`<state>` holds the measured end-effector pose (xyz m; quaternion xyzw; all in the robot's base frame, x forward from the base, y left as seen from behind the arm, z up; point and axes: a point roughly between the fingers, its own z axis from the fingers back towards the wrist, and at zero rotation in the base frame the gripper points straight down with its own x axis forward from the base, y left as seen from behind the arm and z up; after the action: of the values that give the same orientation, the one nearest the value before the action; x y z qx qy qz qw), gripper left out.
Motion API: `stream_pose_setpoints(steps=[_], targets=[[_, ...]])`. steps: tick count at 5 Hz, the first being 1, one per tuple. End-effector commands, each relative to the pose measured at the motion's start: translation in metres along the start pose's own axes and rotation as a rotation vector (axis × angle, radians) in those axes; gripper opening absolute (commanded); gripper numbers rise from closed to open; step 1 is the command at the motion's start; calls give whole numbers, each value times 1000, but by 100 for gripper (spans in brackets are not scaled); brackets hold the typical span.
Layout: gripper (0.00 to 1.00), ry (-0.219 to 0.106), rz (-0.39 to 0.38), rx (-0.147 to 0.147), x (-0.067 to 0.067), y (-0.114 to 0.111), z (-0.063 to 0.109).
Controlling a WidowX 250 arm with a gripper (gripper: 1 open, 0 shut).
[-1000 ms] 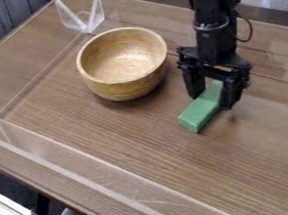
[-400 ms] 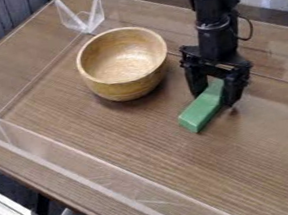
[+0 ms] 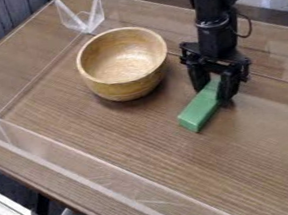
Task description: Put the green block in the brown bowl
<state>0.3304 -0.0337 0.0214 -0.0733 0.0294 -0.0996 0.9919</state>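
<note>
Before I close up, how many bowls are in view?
1: the brown bowl, on the table, beside the gripper and the green block. Others could be hidden behind the arm.

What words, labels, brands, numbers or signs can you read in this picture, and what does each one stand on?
None can be read.
Green block: no lettering visible on it.
Brown wooden bowl: no lettering visible on it.
Robot arm: no readable text; its parts are too small and blurred to rule out fine marks.
</note>
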Motion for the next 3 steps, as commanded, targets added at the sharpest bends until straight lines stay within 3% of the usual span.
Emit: stream_pose_setpoints(steps=[1, 3], targets=[[0, -57, -46, 6, 4, -4, 17], [0, -102, -45, -47, -5, -7, 51]])
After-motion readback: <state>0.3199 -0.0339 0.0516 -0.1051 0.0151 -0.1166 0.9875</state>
